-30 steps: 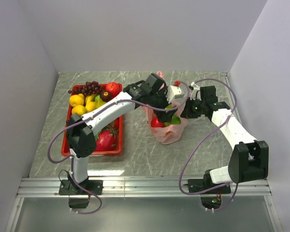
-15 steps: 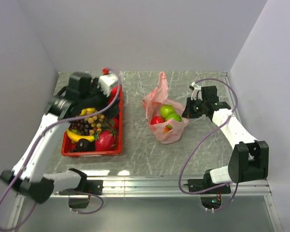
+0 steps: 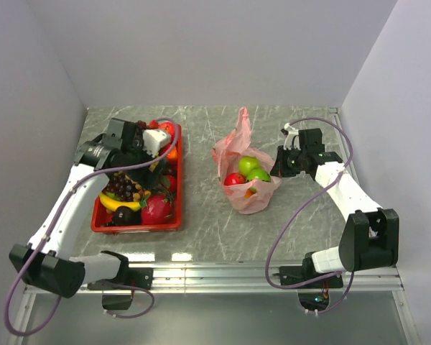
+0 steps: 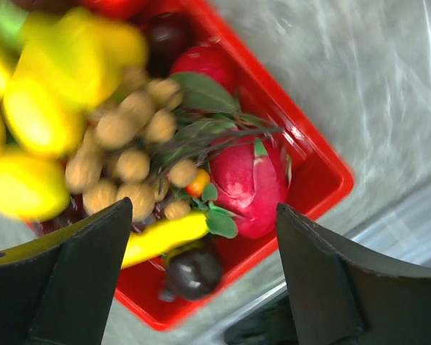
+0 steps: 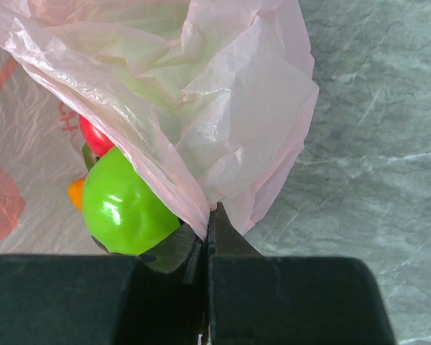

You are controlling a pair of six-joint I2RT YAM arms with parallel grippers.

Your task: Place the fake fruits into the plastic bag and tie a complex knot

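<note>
Pinches plastic bag [image 5: 237, 108] rim in right gripper [image 5: 208, 231], few fake fruits [image 5: 126, 208] inside; hovers left gripper [image 4: 205, 241], spread wide, over full red tray [image 4: 323, 180]; knot not yet tied.

A red tray [image 3: 140, 228] sits on the grey marbled table [image 3: 223, 237] — plain white walls [image 3: 201, 50] around.

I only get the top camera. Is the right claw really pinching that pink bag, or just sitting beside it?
Observer: Pinching. The right wrist view shows the right claw shut on a fold of the bag.
Operator: And the left claw over the red tray, has it picked anything up?
Observer: No. Its wrist view shows the left claw open and empty, above the dragon fruit in the tray.
</note>
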